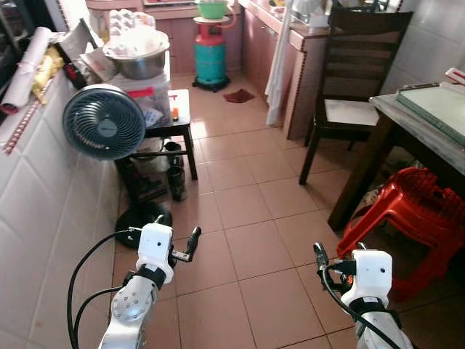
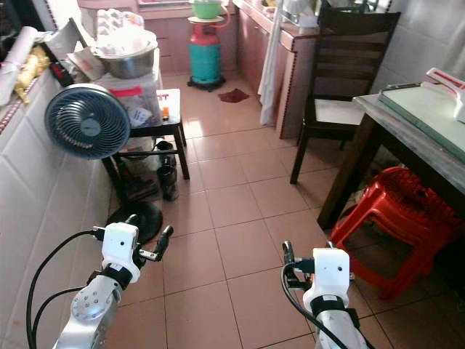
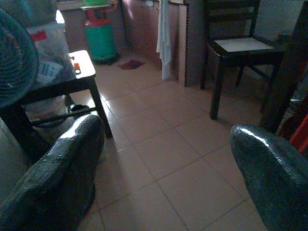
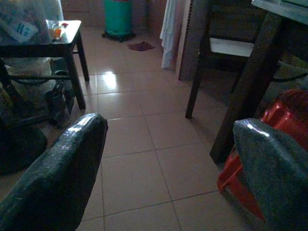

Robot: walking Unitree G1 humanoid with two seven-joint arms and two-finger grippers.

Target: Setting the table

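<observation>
The dining table [image 1: 411, 123] stands at the right, with a green mat [image 1: 442, 106] lying on its grey top. A dark wooden chair [image 1: 354, 109] is at its far end. Both my arms are held low over the tiled floor, well short of the table. My left gripper [image 1: 176, 237] is open with nothing between its fingers [image 3: 57, 178]. My right gripper [image 1: 338, 254] is open and empty too, its fingers [image 4: 62, 173] wide apart above the floor.
A red plastic stool [image 1: 407, 218] sits under the table's near end. Along the tiled left wall [image 1: 43, 203] are a round fan [image 1: 104, 122], a small black side table [image 1: 178, 116] and a metal bowl [image 1: 138, 62]. A green gas cylinder [image 1: 210, 58] stands at the back.
</observation>
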